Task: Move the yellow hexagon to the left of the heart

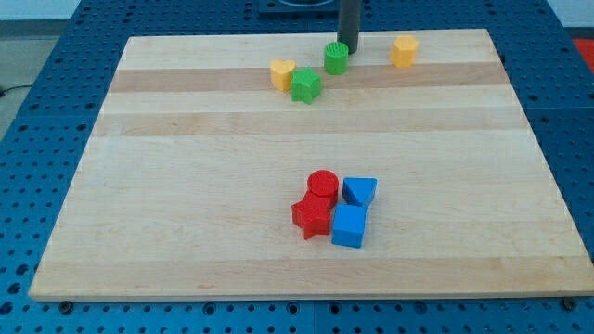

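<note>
Your arm ends in a plain dark rod, so you have no hand here that could be released, clenched or grasping; what you work with is my tip (348, 51), which grips nothing. It stands near the view's top edge of the wooden table (186, 232), just behind the green cylinder (337, 57). The cylinder hides the very end of the rod, so you cannot tell whether the two touch or only sit close.

From the tip, a yellow block (404, 51) lies a short way toward the view's right, apart from everything else; it looks like the hexagon, though its outline is too small to be sure. Toward the view's left and slightly lower you find a second yellow block (282, 74), apparently the heart, with the green star (305, 86) just beside it on its lower right, touching or nearly so. The green cylinder sits between that pair and the tip.

Well below the tip, toward the view's bottom, four blocks crowd together: a red cylinder (322, 186), a red star (313, 218) right under it, a blue wedge-like block (359, 191) to the cylinder's right, and a blue cube (349, 226) beneath that one.
</note>
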### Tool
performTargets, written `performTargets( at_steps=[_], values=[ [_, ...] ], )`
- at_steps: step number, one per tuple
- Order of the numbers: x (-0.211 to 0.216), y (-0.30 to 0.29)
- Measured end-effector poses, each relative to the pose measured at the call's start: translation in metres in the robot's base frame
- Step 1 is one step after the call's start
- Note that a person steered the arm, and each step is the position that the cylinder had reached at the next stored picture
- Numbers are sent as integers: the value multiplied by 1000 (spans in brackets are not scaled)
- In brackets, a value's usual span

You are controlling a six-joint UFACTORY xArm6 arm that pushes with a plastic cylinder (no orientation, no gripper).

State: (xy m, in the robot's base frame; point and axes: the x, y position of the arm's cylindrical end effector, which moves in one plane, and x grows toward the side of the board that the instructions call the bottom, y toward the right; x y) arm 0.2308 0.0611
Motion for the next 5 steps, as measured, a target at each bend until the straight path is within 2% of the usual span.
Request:
performTargets(
  at_steps=[1,2,3,5],
  values=[
    [0,0],
    [5,24],
    [49,35],
    [42,146]
  ],
)
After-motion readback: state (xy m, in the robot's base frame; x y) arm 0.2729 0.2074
